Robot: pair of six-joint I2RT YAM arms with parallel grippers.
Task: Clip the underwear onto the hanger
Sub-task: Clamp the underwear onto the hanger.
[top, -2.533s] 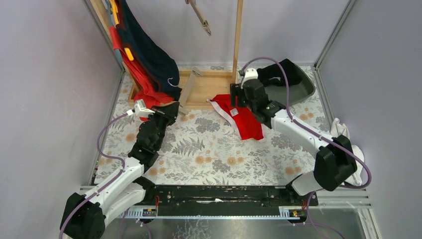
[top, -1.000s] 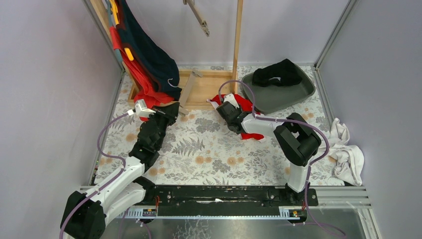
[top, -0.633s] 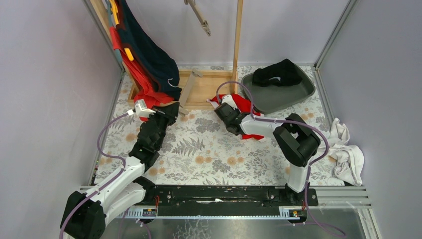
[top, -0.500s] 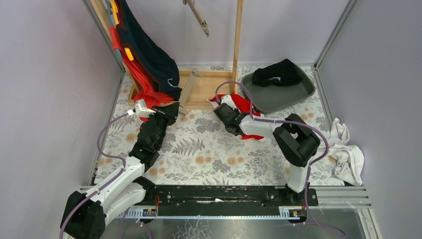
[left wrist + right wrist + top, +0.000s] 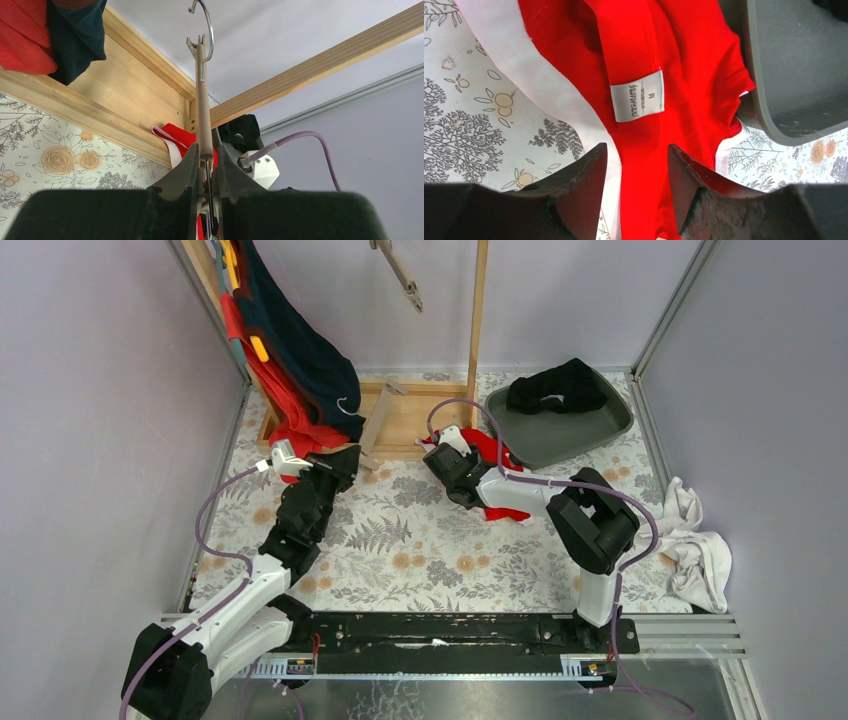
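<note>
Red underwear (image 5: 674, 45), wht trim (image 5: 565, 95), crumpled, tag (image 5: 637, 95) up.

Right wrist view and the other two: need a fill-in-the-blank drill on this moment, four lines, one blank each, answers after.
1. The left gripper is shut on the beige hanger, whose metal ____ points up in the left wrist view.
2. The right gripper hovers with jaws ____ over the red underwear with a white waistband.
3. The grey plastic tray holds a crumpled ____ garment.
4. The label sewn on that underwear is ____.

Missing words: hook; open; black; white.
</note>
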